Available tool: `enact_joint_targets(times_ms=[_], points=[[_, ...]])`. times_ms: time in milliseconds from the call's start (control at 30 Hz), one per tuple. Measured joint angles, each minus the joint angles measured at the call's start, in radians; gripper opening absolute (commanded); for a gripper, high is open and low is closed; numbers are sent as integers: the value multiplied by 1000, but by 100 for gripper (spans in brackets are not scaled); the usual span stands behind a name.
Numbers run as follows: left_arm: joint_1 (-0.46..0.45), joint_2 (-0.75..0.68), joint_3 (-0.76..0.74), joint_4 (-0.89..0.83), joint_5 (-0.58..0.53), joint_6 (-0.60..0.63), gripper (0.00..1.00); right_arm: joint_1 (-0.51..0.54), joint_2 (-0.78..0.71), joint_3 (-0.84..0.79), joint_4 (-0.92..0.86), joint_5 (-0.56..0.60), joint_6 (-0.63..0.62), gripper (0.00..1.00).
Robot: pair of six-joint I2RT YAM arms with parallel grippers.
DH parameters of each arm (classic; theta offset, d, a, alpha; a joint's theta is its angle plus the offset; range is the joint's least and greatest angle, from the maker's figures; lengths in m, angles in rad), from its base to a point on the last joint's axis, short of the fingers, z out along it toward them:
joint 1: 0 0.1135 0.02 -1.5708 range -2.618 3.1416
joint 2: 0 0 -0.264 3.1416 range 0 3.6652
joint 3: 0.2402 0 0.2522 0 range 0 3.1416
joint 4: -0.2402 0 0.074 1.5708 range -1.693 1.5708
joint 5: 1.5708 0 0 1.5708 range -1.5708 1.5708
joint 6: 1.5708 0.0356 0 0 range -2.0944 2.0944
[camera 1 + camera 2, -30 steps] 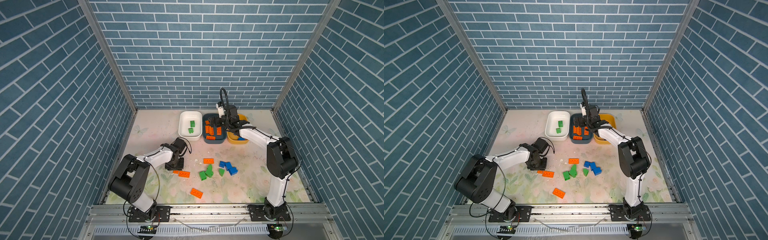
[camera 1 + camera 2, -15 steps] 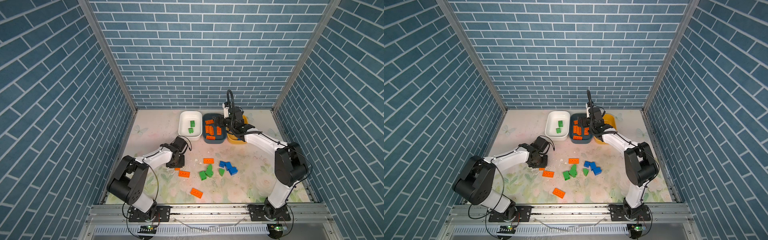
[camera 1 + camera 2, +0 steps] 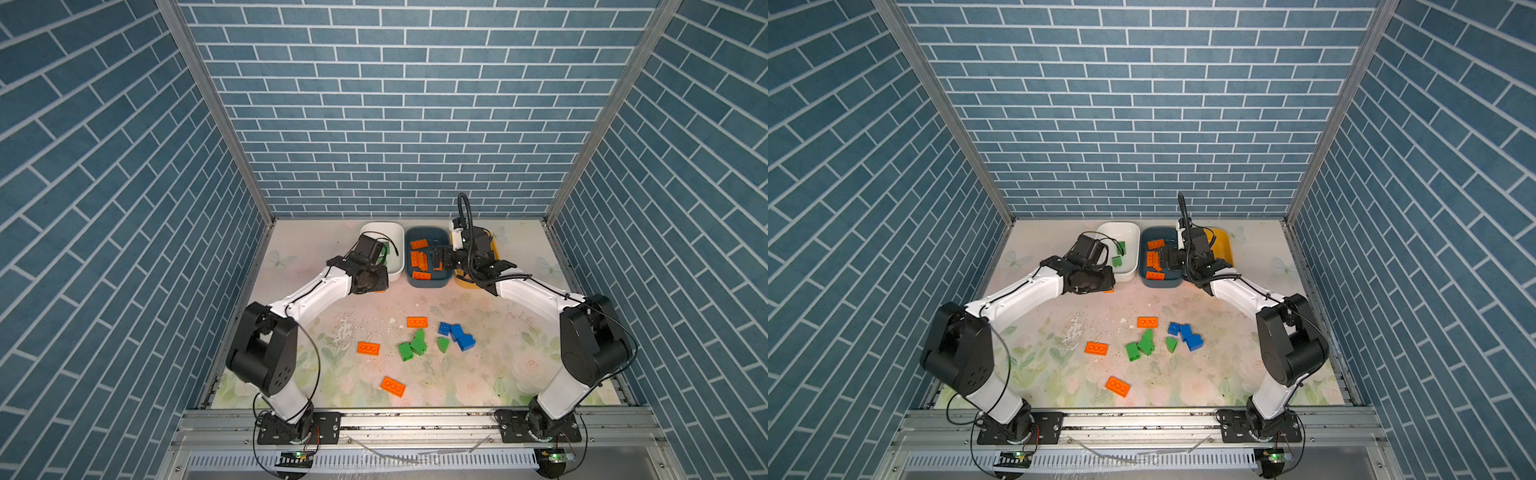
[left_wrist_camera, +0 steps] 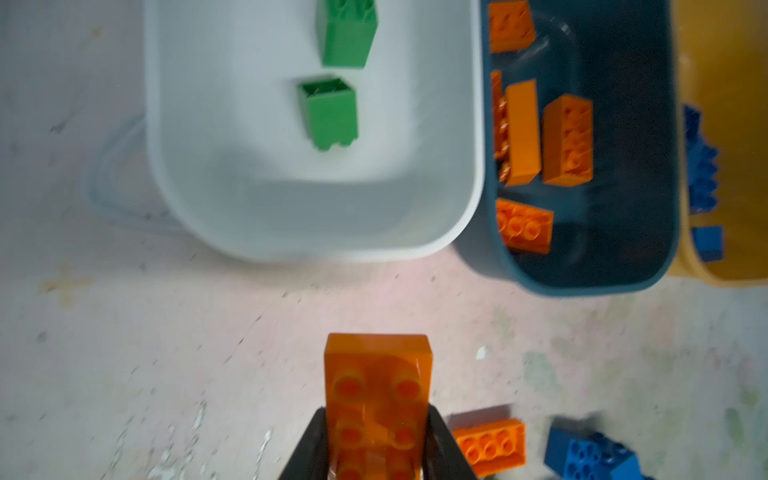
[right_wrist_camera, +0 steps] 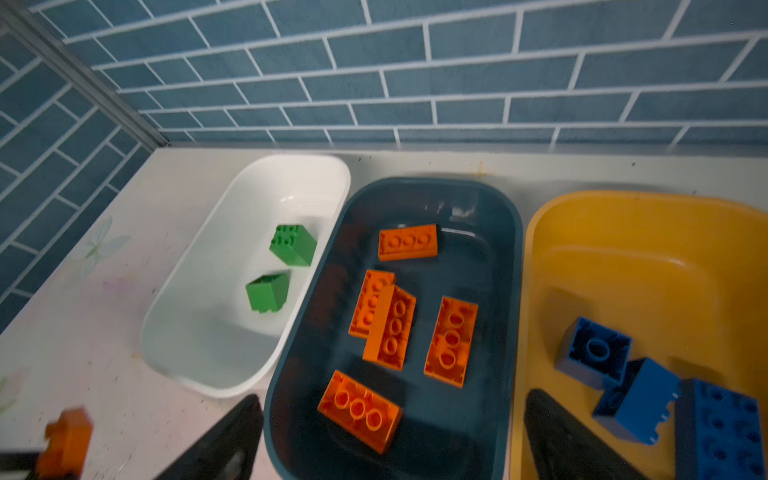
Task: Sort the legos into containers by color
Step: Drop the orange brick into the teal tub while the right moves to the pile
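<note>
My left gripper (image 4: 376, 419) is shut on a flat orange lego (image 4: 377, 374), held above the table just in front of the white container (image 4: 249, 187). In both top views that gripper (image 3: 374, 284) hovers at the white container's (image 3: 382, 227) near end. Two green legos (image 5: 293, 245) lie in it. My right gripper (image 5: 390, 432) is open and empty over the near end of the dark teal container (image 5: 478, 257), which holds several orange legos (image 5: 359, 409). Blue legos (image 5: 594, 351) sit in the yellow container (image 5: 623, 270).
Loose on the floral table lie three orange plates (image 3: 417, 322) (image 3: 368, 348) (image 3: 392, 386), green blocks (image 3: 405, 351) and a cluster of blue blocks (image 3: 457, 334). The three tubs stand side by side against the back brick wall. Side walls close in both flanks.
The left gripper closed on an orange plate, lifted it off the table and carried it toward the tubs. The right gripper drew back a little over the teal tub, still open.
</note>
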Motion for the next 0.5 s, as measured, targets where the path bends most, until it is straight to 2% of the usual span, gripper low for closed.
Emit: enact_joint_targets(times_ms=[200,367,433,500], points=[[-10,177,214,49,105,-3,24,0,-49,-80,-54,-73,9,99],[-21,300,370,57,186,-7,25,0,-110,-148,-72,-75,19,99],[-28,342,422,55,212,-8,27,0,-135,-167,-82,-55,26,99],[-39,383,467,47,232,-8,34,0,-158,-183,-92,-37,26,99]])
